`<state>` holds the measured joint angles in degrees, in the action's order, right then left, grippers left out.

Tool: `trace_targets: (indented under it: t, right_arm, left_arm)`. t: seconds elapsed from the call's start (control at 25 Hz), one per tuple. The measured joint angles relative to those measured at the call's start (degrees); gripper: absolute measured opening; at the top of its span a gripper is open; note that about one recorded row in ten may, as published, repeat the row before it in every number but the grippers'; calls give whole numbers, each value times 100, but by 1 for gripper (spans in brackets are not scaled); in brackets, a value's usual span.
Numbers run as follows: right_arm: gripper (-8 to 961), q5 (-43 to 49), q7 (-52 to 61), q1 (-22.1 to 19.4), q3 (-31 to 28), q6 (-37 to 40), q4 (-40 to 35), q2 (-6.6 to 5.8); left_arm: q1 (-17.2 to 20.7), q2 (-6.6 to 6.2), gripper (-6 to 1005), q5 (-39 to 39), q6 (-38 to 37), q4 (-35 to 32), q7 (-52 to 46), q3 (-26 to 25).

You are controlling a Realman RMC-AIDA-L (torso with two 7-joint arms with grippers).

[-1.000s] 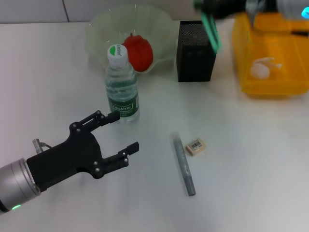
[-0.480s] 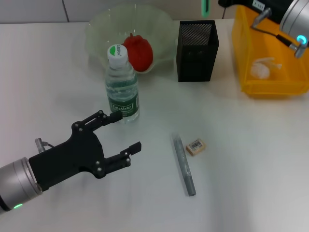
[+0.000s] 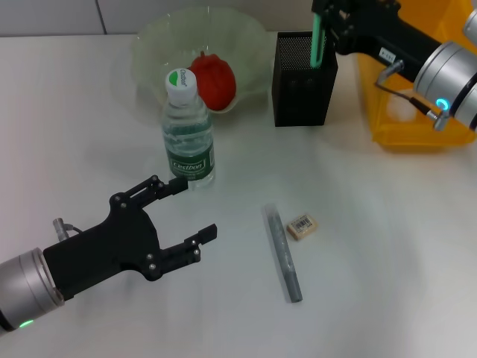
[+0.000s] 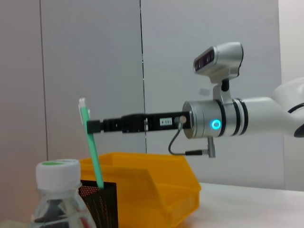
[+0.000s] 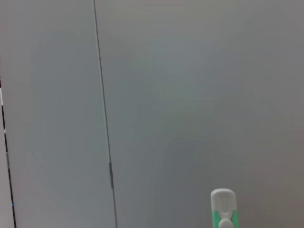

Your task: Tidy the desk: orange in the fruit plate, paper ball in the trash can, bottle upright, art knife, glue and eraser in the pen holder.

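My right gripper (image 3: 322, 21) is shut on the green art knife (image 3: 318, 43), which stands slightly tilted with its lower end inside the black mesh pen holder (image 3: 304, 80). The left wrist view shows the knife (image 4: 90, 145), the right gripper (image 4: 93, 127) and the holder (image 4: 97, 206); the knife's top shows in the right wrist view (image 5: 223, 209). My left gripper (image 3: 195, 205) is open and empty, just in front of the upright water bottle (image 3: 188, 133). The orange (image 3: 214, 79) lies in the glass fruit plate (image 3: 160, 46). The grey glue stick (image 3: 282, 253) and eraser (image 3: 302, 225) lie on the table.
The yellow trash bin (image 3: 417, 130) stands at the back right, partly under my right arm; the paper ball is partly hidden behind that arm. Bare white table lies to the front right of the glue stick.
My right arm has swung in over the bin and brought the green knife down, so its lower end is now in the pen holder. The left gripper has barely moved.
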<state>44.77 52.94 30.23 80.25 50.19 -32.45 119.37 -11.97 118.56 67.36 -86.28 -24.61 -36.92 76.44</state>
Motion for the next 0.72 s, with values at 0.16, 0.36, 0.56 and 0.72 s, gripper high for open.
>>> trace_targets:
  t: [0.16,0.36,0.56,0.72]
  right_arm:
    - [241,-12,-29,-24,-31,181,108,-1]
    - [250,-17,-99,-61,-45,228,184,5]
    - [259,-25,-192,-196,-65,476,150,7]
    - [288,-27,-24,-589,-154,749,-403,-8]
  left_arm:
    - [10,-7,784,-1,-67,0,0,-23]
    - [11,-9,784,-10,-74,0,0,-40]
    - [9,-15,784,-24,-99,-7,0,-42]
    - [9,-20,784,-32,-188,-26,0,-50]
